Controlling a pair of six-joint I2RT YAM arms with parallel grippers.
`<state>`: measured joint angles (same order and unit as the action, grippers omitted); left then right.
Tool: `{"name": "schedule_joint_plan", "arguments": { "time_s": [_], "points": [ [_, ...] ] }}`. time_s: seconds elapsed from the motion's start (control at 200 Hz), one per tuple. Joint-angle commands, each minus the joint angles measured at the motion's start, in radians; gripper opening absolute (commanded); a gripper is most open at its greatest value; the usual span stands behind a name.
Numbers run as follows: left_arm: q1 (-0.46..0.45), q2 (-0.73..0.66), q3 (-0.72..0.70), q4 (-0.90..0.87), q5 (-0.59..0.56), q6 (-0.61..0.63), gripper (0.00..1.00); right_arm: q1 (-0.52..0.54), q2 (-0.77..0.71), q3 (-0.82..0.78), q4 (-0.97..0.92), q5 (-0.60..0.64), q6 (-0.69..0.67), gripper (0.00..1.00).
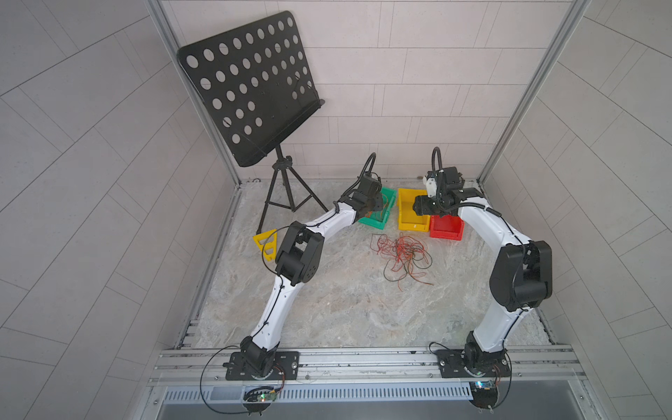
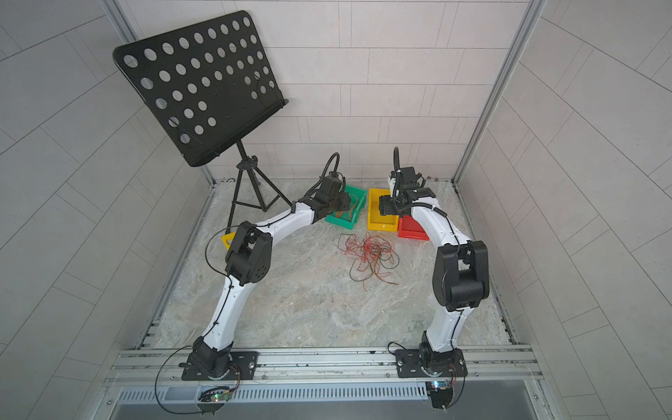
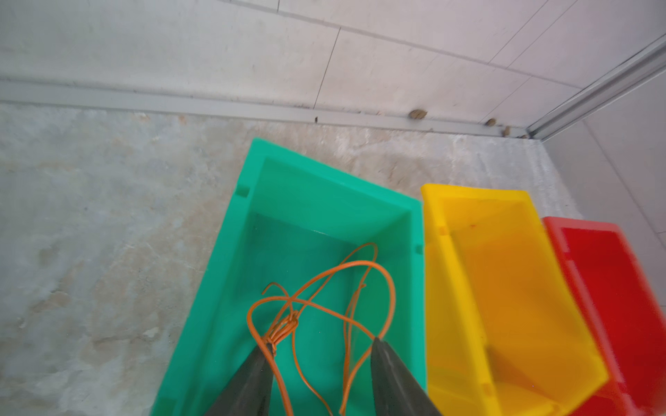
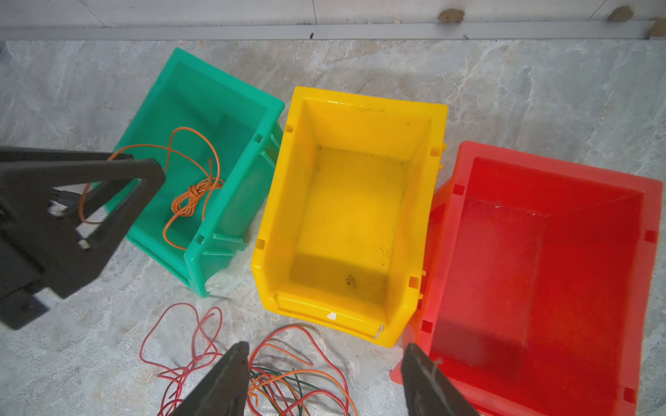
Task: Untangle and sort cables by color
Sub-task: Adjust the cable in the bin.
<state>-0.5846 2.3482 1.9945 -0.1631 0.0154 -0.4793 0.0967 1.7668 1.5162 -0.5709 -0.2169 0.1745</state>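
- Left wrist view: your left claw (image 3: 320, 344) hangs over the green bin (image 3: 324, 201) with its jaws apart, pinching nothing.
- An orange cable (image 3: 284, 327) lies in that bin. Its knotted middle lies clear of the fingertips, and its loose loops run through the gap between the two fingers.
- Right wrist view: your right claw (image 4: 328, 346) is spread wide with nothing between its jaws. It hovers by the front lip of the yellow bin (image 4: 360, 119).
- That same view shows the orange cable's knot on the green bin's floor, with one loop passing through the frame of your left claw.
- The yellow bin stands between the green bin and the red bin (image 4: 540, 180), just beside each.
- In both top views, the other cables (image 1: 402, 254) form a tangled heap of red, orange and dark strands. They lie on the table (image 1: 345, 309) just in front of the three bins, between your two arms.
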Motion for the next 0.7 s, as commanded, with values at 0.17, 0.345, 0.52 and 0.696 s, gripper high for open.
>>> {"name": "schedule_joint_plan", "arguments": {
  "time_s": [0.17,0.345,0.52,0.696],
  "points": [
    [0.021,-0.086,-0.031,0.027,0.039,0.006,0.68,-0.012,-0.057,-0.011,-0.02,0.009,-0.025,0.72],
    [0.031,-0.064,-0.03,0.058,0.104,-0.028,0.72,-0.014,-0.061,-0.017,-0.02,-0.001,-0.023,0.72],
    [0.033,0.006,0.046,0.027,0.144,-0.046,0.72,-0.014,-0.056,-0.019,-0.017,-0.023,-0.02,0.72],
    [0.052,-0.061,-0.029,0.064,0.155,-0.04,0.72,-0.015,-0.065,-0.021,-0.036,-0.034,-0.033,0.72]
  ]
}}
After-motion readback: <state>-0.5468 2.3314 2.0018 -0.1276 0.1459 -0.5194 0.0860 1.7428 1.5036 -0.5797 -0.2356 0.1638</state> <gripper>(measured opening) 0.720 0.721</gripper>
